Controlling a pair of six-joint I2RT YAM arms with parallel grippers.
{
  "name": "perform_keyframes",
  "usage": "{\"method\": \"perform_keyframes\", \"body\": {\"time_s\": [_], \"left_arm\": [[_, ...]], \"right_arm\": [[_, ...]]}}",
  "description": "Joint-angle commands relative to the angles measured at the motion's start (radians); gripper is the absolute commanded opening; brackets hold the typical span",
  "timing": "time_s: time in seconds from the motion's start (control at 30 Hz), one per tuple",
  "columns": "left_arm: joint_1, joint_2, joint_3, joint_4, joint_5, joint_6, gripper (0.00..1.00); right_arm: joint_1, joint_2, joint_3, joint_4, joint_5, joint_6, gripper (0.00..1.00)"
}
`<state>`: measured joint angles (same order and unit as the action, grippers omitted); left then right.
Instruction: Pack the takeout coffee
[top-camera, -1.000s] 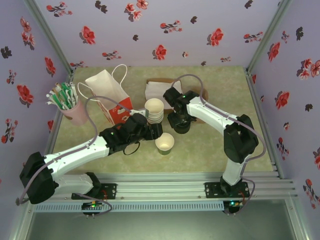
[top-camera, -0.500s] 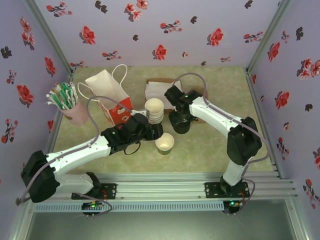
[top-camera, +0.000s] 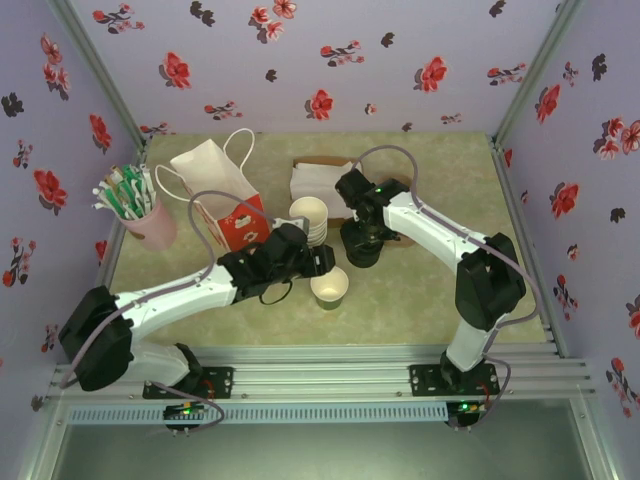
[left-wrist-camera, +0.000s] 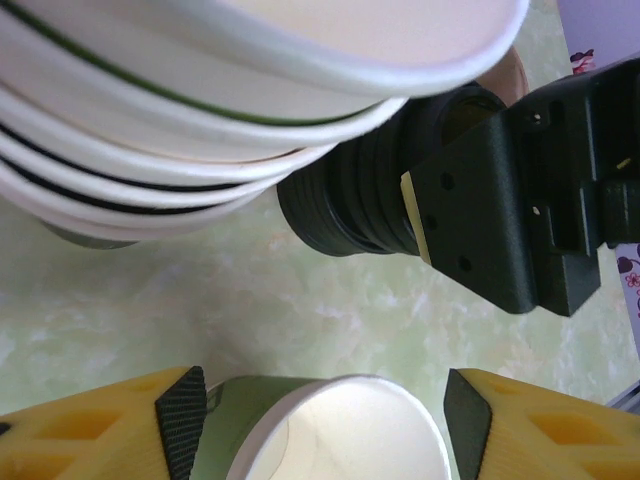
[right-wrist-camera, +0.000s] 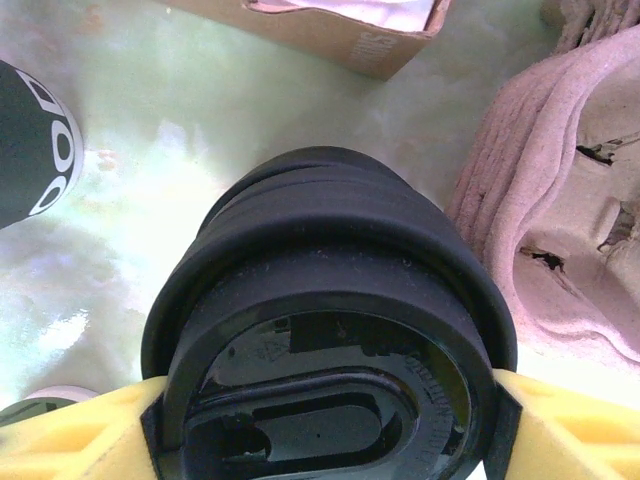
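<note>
We are seeing cup (top-camera: 330, 287) standing open on desk (top-camera: 400, 300), unlidded, unpacked. Left tool (left-wrist-camera: 320, 420) is straddling it closely; we cannot tell if gripping. Right tool (right-wrist-camera: 325, 420) is clamping top lid (right-wrist-camera: 330, 300) of lid stack (left-wrist-camera: 340, 210). Lidding, packing remaining.

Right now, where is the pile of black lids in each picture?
Top external: the stack of black lids sits mid-table, just right of the nested cups.
Left wrist: middle of the picture, below the nested cups' rims.
Right wrist: large, lower middle, below the cardboard box.
Shared landmark: nested cups link top and left wrist; the cardboard box links top and right wrist.
</note>
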<state>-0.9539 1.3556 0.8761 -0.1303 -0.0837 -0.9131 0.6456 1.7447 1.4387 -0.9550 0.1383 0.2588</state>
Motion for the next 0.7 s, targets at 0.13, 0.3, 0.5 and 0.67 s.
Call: {"method": "perform_keyframes", "body": {"time_s": [0.13, 0.3, 0.5, 0.67], "left_arm": [[-0.022, 0.081, 0.046, 0.12, -0.005, -0.019, 0.62], [-0.027, 0.116, 0.016, 0.203, -0.023, -0.036, 0.61], [-0.028, 0.158, 0.0, 0.264, -0.016, -0.054, 0.61], [-0.031, 0.173, -0.027, 0.306, -0.015, -0.073, 0.56]], "right_arm": [[-0.027, -0.032, -0.012, -0.001, -0.056, -0.003, 0.68], [-0.06, -0.044, -0.024, 0.002, -0.13, -0.001, 0.68], [-0.089, -0.047, -0.02, -0.008, -0.179, -0.007, 0.67], [-0.099, -0.051, -0.008, -0.022, -0.198, -0.01, 0.67]]}}
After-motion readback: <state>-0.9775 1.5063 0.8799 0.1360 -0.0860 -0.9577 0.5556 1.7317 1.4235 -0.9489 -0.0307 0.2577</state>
